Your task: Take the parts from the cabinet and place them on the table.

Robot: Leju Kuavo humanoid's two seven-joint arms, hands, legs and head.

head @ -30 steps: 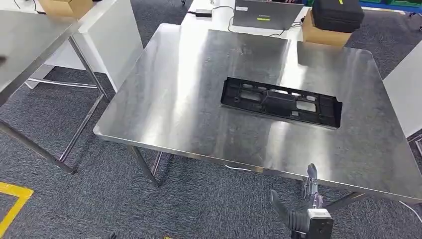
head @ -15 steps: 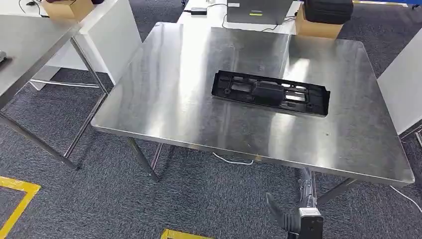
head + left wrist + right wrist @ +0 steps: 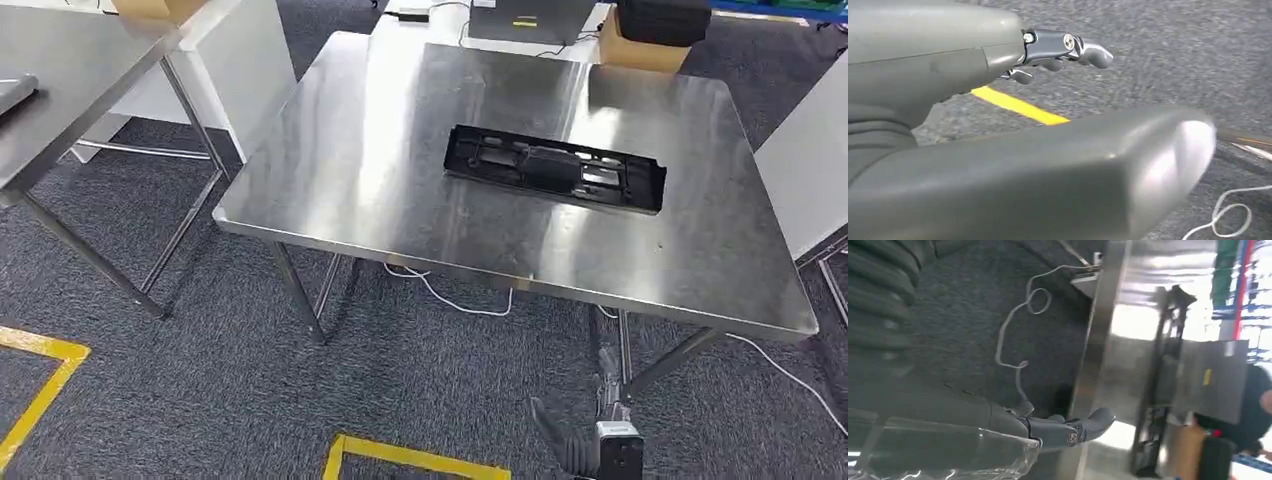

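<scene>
Both hands [image 3: 998, 100] [image 3: 600, 440] empty, fingers [image 3: 1088, 422] extended

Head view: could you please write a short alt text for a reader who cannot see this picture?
A long black plastic part lies flat on a steel table, seen from above. Below the table's near edge the robot's right hand hangs over grey carpet marked with yellow tape, holding nothing, and a white cable trails under the table.

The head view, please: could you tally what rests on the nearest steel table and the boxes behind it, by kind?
Black plastic part on the steel table: 1
Cardboard box: 1
Black case on that box: 1
Total: 3
</scene>
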